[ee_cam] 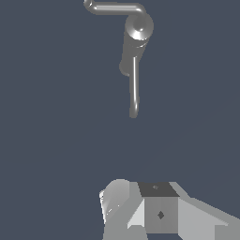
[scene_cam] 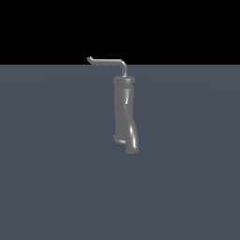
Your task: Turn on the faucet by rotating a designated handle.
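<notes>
Exterior view: thin grey L-bent metal handle (scene_cam: 108, 61) tops the grey metallic upright cylinder faucet (scene_cam: 123, 110), standing mid-floor on the flat blue-grey ground (scene_cam: 51, 159). Wrist view: grey gripper (ee_cam: 154, 211) well apart from it; whether released or clenched, cannot tell.

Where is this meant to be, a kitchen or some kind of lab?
Neither, most likely: it looks like a bare computer-simulated test scene. A lone grey faucet with a thin handle stands on a flat, featureless blue-grey floor under a black background, with no sink, walls or pipes in view.
</notes>
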`<state>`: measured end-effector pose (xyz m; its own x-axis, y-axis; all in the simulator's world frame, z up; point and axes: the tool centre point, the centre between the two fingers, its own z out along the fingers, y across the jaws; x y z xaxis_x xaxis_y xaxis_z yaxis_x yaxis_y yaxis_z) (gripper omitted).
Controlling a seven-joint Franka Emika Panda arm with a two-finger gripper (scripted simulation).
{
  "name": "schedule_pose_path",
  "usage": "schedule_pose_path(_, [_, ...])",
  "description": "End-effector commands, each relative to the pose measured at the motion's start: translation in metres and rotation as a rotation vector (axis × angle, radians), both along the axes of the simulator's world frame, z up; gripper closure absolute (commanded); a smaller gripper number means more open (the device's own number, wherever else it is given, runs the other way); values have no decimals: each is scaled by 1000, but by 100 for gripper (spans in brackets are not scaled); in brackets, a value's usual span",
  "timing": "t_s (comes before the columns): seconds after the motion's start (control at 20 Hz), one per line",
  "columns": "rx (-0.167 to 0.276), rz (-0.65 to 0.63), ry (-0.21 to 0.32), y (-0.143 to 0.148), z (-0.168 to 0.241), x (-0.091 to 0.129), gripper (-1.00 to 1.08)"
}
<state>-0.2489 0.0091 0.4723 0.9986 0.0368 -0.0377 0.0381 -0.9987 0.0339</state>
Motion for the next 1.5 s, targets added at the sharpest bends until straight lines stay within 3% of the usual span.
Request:
schedule_pose_path(0.0, [0,0,0,0,0,0,108])
schedule_pose_path(0.45, [28,-20,-45,7,10,6,108])
schedule_pose_path(0.85, [30,-36,-45,8,10,9,108])
schedule_pose_path(1.45, [46,-192,-43,12,5,43,108])
